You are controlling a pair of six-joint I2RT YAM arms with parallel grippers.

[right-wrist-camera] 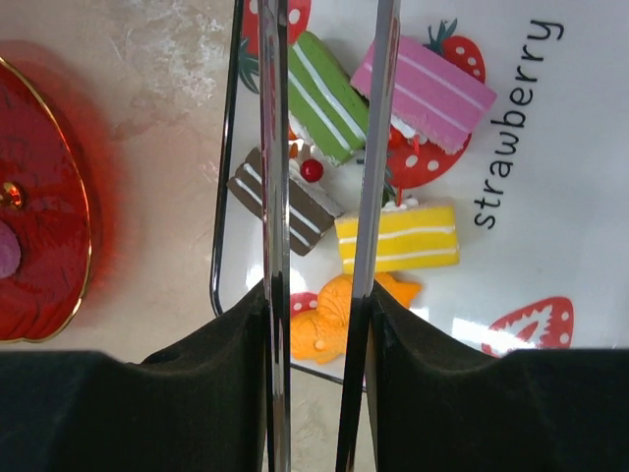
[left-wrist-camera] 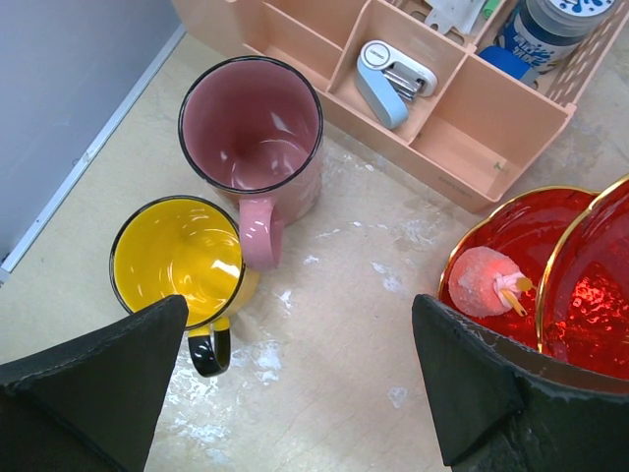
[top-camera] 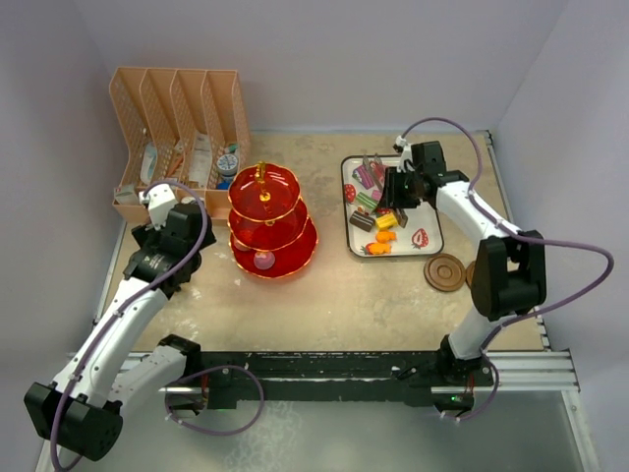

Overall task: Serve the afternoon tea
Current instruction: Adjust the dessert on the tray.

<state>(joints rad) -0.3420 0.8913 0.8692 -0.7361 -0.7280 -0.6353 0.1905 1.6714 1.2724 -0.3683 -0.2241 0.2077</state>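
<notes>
Tongs [right-wrist-camera: 273, 197] in right tool [right-wrist-camera: 316, 315], seemingly above cakes [right-wrist-camera: 398, 236]

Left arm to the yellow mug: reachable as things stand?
Probably yes. The left gripper hangs open just above the yellow mug, with nothing between them. The pink mug stands right beside it, handle toward its rim, so a finger on that side may fit tightly.

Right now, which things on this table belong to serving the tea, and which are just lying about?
For the tea: red stand, toy cakes, pink mug, yellow mug, two coasters; tongs and tray in use.
Lying about: desk organizer, stapler.
</notes>
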